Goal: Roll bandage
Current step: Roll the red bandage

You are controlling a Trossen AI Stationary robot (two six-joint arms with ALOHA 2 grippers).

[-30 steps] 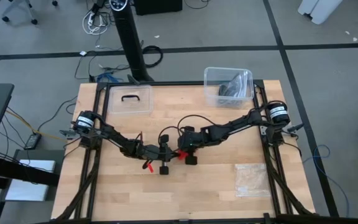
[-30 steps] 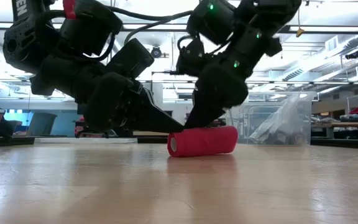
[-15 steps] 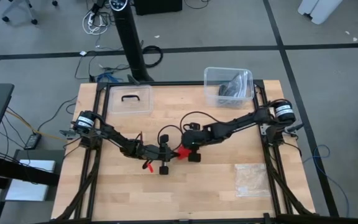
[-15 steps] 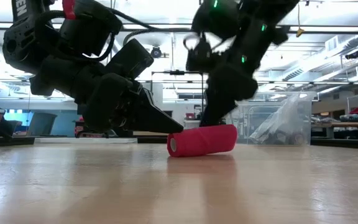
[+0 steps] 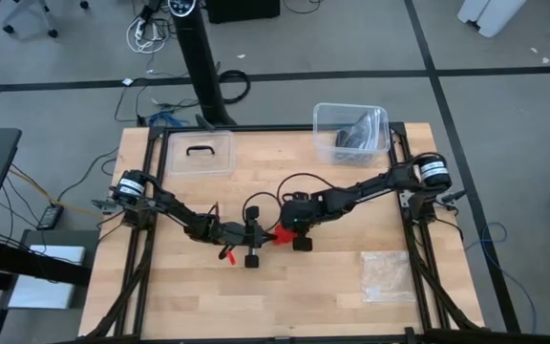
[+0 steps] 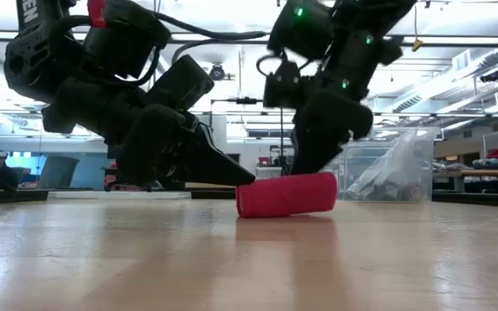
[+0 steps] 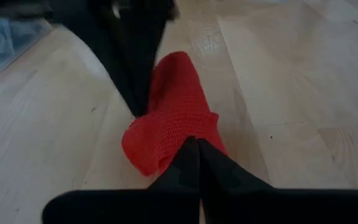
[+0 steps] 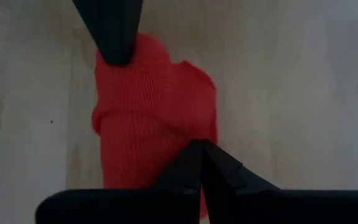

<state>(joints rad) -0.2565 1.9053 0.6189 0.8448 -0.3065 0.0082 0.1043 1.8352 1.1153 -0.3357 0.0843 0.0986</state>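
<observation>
Pinching nothing that I can confirm: right hand (image 6: 314,168) has its fingers pressed together, tips down on the far end of the bandage (image 6: 287,194). Right wrist view shows the closed tips (image 8: 201,155) lying on the red fabric, not around it. Left hand (image 6: 232,175) is likewise pressed shut, point touching the near end of the roll; left wrist view has its tips (image 7: 194,155) against the red cloth (image 7: 169,124).

Bandage is a short stubby roll lying on its side mid-desk (image 5: 332,287), between the two hands (image 5: 277,235). It doesn't look fully rolled, a loose flap is visible from here.

Change over the last second: right hand lifted off the roll briefly, then came back down a bit further along. Roll has nudged slightly toward the right arm's side in the low view. Left hand hasn't moved.

My read: this is a re-seat stroke to tighten or finish the roll, so we're late in the task. Risk is the roll skidding on the wood instead of turning, or the outer wrap loosening, since neither hand actually clamps it.

Further out: a clear bin and a flat clear lid at the back edge, plastic bag (image 5: 388,275) near the front right, well apart from the work.
</observation>
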